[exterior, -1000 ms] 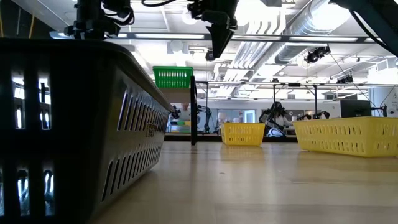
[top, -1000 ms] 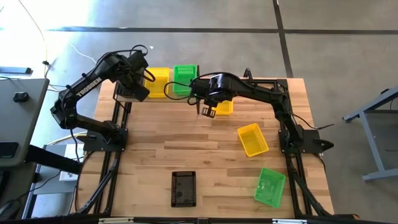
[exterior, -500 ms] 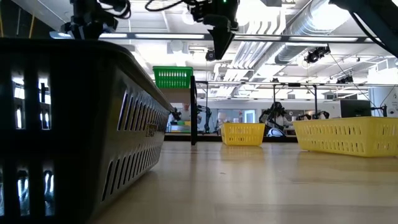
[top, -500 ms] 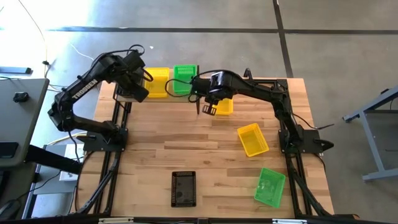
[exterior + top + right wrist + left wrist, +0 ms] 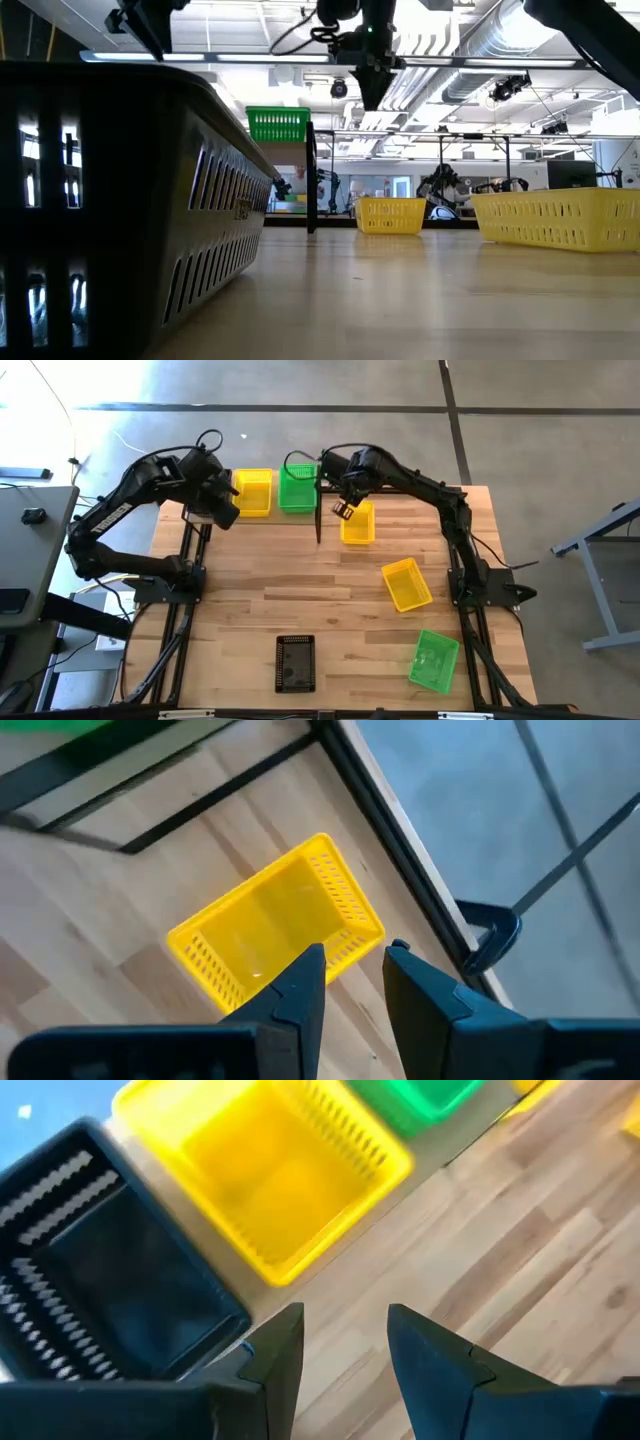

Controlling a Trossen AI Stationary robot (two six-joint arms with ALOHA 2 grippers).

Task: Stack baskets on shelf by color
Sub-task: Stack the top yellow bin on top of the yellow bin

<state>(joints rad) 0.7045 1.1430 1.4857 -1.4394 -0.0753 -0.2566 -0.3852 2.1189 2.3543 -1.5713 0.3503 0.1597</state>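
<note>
The shelf (image 5: pixel 274 512) stands at the table's far edge. On it sit a black basket (image 5: pixel 110 1280), a yellow basket (image 5: pixel 252 492) and a green basket (image 5: pixel 297 488), side by side. My left gripper (image 5: pixel 215 510) hovers open and empty over the black basket's near edge (image 5: pixel 345 1315). My right gripper (image 5: pixel 345 507) is open and empty, above a yellow basket (image 5: pixel 357 523) that rests on the table right of the shelf (image 5: pixel 275 925). Another yellow basket (image 5: pixel 407 583), a green one (image 5: pixel 433 660) and a black one (image 5: pixel 295 662) lie on the table.
The shelf's black frame post (image 5: pixel 318 520) stands between the green basket and my right gripper. In the low view the near black basket (image 5: pixel 100 200) fills the left side. Bare planks lie in the table's middle (image 5: pixel 300 585). Both arm bases stand at the table's sides.
My right gripper has moved toward the far edge and a little right, from beside the shelf post to above the yellow basket on the table, staying level. My left gripper has risen a little and drifted right. No basket has moved.
</note>
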